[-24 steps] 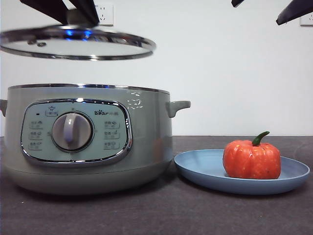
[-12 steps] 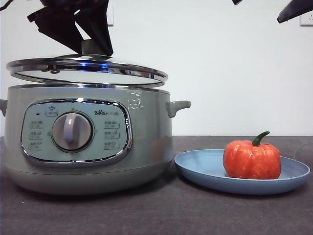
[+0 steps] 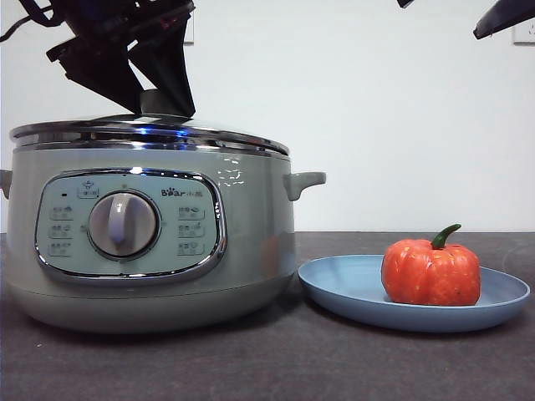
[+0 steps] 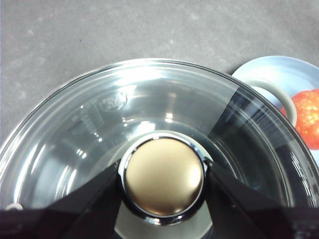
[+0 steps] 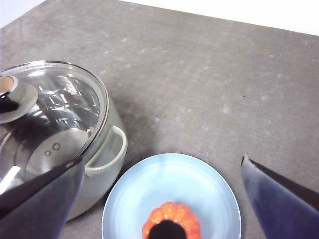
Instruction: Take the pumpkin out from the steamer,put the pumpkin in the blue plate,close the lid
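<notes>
1. Nearest in the front view, the blue plate [image 3: 414, 292] sits on the dark bench [image 3: 267, 368] at about 4 o'clock from the steamer [image 3: 150, 238], just beside its base. It looks shallow and matte, and needs no more handling.
2. The pumpkin [image 3: 430, 271] rests on the plate, stem up. It looks small and light, likely a hard, smooth toy. Its ribbed flanks would be the place to grip it, not the thin curved stem.
3. The steamer looks bulky and heavy, so I judge it will stay put under a light push from above.
4. The lid [image 3: 150, 134] lies on the steamer's chrome rim but still sits a little high on the left, though the far edge is hidden in the front view. It is rigid glass with a metal band: fragile, slick and fairly weighty. The domed glass gives no purchase.
5. The knob [image 4: 163, 180] at the lid's centre is the one sound hold. The left claw [image 4: 163, 181] is clenched on it, one jaw at 9 o'clock and one at 3 o'clock of the knob in the left wrist view.
6. The right claw [image 5: 159, 199] hangs spread apart above the plate, grasping nothing, and waits.
7. Opening gently should avoid dragging the lid off its seat.
</notes>
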